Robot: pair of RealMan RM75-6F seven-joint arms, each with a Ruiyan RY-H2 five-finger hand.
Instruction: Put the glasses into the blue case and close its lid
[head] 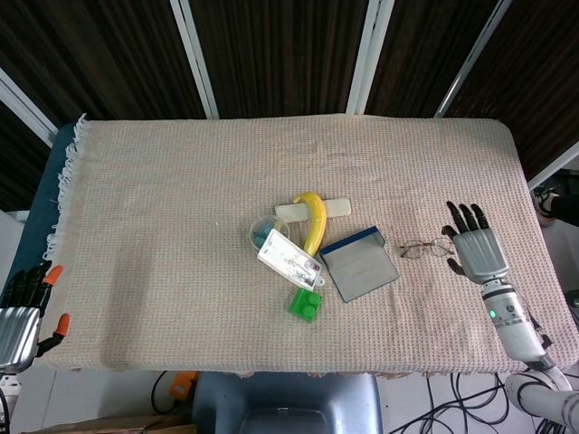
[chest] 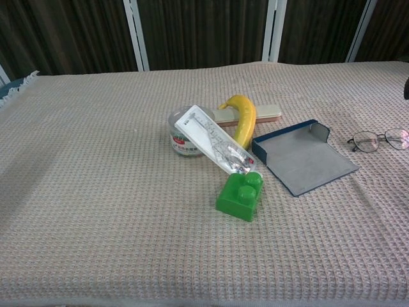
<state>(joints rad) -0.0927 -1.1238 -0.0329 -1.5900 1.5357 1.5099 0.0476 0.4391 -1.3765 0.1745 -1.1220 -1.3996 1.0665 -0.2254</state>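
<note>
The thin wire-framed glasses (head: 427,247) (chest: 381,140) lie flat on the woven cloth, right of the blue case (head: 359,264) (chest: 301,157). The case lies open, its grey lid flap spread toward the front edge. My right hand (head: 476,253) hovers just right of the glasses with fingers spread, holding nothing; the chest view catches only a dark sliver of it at the right edge. My left hand (head: 23,309) hangs off the table's front left corner, fingers apart and empty.
Left of the case sit a yellow banana (head: 313,220) over a beige bar (head: 312,210), a clear ruler packet (head: 289,259) leaning on a round tin (head: 264,232), and a green toy brick (head: 305,304). The cloth-covered table (head: 181,181) ends close to both hands.
</note>
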